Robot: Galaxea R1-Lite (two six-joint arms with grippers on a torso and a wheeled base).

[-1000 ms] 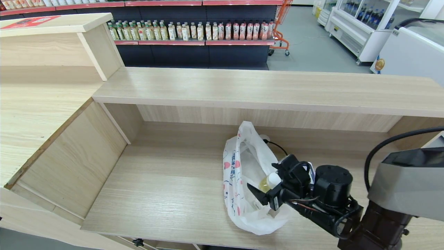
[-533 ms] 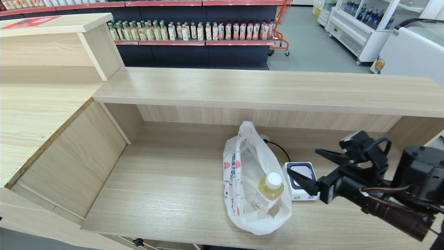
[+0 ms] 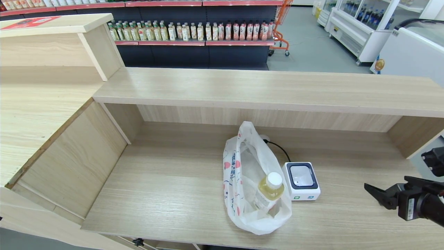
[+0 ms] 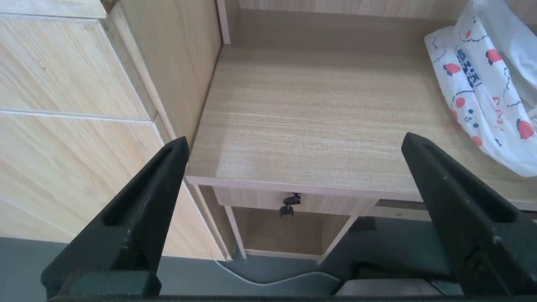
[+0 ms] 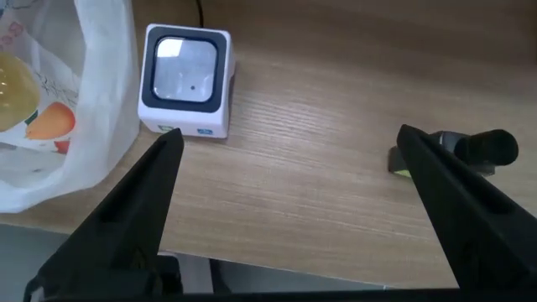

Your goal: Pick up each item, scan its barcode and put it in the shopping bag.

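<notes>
A white plastic shopping bag (image 3: 242,163) with red and blue print lies open on the lower wooden desk (image 3: 166,187). Inside it a bottle (image 3: 269,187) of yellow drink with a white cap leans upright. A small white barcode scanner (image 3: 301,180) with a dark window sits just right of the bag. My right gripper (image 3: 395,172) hovers open and holds nothing, well to the right of the scanner near the desk's right end. From its wrist, the right gripper (image 5: 285,168) looks down on the scanner (image 5: 185,80) and the bag (image 5: 84,126). My left gripper (image 4: 289,168) is open, high before the desk's front left edge.
A raised counter (image 3: 263,90) runs along the back of the desk, with side walls at both ends. A black cable (image 3: 277,146) leads from the scanner to the back wall. A dark cylindrical object (image 5: 480,149) lies on the desk right of the scanner. Store shelves stand beyond.
My right gripper has drawn out of the bag and swung far right and back towards me. The bottle stays in the bag, and the scanner is uncovered.
</notes>
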